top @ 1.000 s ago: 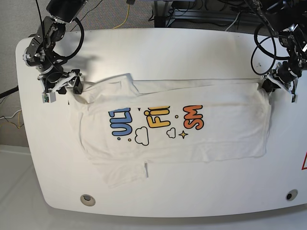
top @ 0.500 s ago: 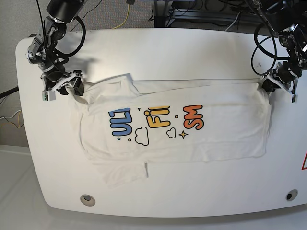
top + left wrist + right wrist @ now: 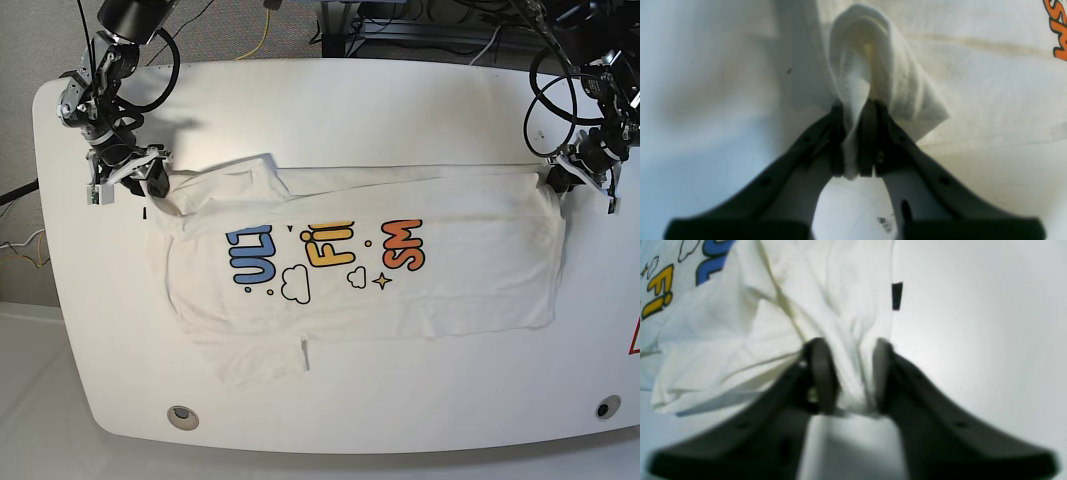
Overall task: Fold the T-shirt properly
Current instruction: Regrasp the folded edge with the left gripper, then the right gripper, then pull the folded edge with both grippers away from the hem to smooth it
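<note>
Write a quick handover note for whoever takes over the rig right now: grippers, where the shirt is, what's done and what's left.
Left gripper: shut on a bunched corner of the T-shirt, at the base view's right edge of the shirt.
Right gripper: jaws around a fold of shirt fabric at the opposite edge, a gap showing; grip not confirmed.
Shirt: lying print-up across the white table, one sleeve sticking out toward the front edge.
Done: both far corners reached.
Left: confirm the right grip, then lift and fold; one lengthwise fold is made already.
</note>
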Tool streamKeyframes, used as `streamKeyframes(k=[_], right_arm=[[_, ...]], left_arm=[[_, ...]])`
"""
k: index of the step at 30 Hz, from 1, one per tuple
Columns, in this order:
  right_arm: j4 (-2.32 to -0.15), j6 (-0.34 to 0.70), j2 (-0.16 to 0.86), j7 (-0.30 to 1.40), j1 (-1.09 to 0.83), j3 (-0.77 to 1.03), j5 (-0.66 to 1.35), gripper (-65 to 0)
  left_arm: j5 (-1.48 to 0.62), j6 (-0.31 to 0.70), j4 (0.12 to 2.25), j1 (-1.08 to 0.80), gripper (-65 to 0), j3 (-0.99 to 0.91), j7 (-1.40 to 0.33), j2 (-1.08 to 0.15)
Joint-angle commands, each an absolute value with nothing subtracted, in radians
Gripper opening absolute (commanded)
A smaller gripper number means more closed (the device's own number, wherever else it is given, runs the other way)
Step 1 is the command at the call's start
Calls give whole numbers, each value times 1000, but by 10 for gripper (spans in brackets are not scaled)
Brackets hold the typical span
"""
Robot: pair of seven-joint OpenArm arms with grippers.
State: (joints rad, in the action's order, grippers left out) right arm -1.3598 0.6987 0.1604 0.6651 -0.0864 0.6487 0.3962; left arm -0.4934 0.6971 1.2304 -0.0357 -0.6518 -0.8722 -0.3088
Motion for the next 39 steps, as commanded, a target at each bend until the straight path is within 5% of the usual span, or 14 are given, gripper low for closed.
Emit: streamKeyframes(k=[1,39], right_arm=[[-1366,698,171,690,-85,650,384,-617],[-1478,698,165,690,-223,657,389,-622]], left_arm=[[-486,698,1242,-30,-580,-654,-880,-326],[-486,698,1247,-153,-580,-654,-885,-318]])
